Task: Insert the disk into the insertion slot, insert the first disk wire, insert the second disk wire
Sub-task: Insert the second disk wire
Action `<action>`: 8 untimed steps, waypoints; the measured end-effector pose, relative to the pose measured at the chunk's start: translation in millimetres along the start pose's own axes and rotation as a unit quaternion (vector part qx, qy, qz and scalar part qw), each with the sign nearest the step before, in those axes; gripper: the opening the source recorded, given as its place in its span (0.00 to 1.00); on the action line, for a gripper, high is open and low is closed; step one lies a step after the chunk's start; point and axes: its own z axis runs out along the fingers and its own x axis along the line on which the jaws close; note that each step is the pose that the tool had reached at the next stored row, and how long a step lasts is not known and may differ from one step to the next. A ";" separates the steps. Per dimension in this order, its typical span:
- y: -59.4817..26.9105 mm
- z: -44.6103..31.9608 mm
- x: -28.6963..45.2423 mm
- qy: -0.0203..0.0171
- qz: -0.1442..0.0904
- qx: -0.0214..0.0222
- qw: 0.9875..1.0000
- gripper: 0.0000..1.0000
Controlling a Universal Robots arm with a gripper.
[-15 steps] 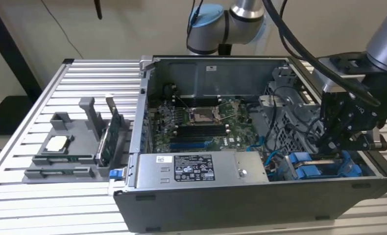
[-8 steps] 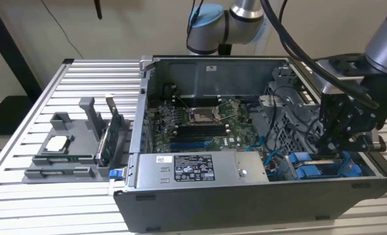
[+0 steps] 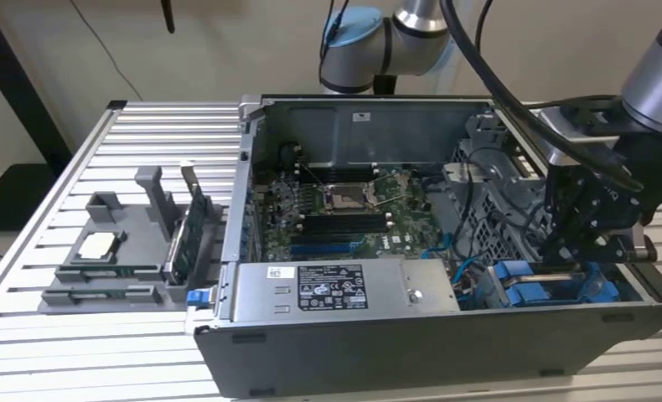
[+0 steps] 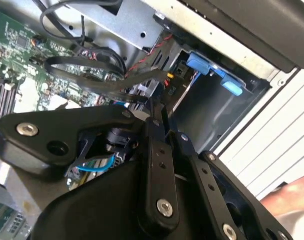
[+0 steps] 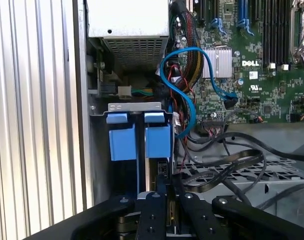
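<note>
1 open computer case [image 3: 421, 352], 1 grey power supply box [image 3: 331, 289], 1 green board [image 3: 343, 209], 2 blue drive carriers [image 5: 122, 137] side by side, 1 blue cable [image 5: 189, 100], 1 grey parts holder [image 3: 119, 251]

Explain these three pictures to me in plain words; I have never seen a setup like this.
The exterior view looks from off the arm at an open computer case lying on a slatted metal table. A robot arm reaches down into the case at the exterior view's right, its gripper just above the blue rails of the insertion slot.

Both wrist views come from cameras riding on the arm. The first wrist view looks past the gripper at the blue tabs of the slot, with a blue cable and the green board beyond. The second wrist view shows the gripper from another angle.

Left of the case stands a grey holder with spare parts.

Whether anything is held cannot be told.
</note>
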 end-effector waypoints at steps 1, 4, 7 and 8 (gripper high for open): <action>-0.3 0.2 0.0 0.000 0.000 0.000 1.000 0.16; -0.8 2.4 0.1 0.001 0.000 0.000 1.000 0.16; -0.9 3.5 0.1 0.000 0.000 0.000 1.000 0.18; -1.0 3.0 0.0 0.000 0.000 0.000 1.000 0.24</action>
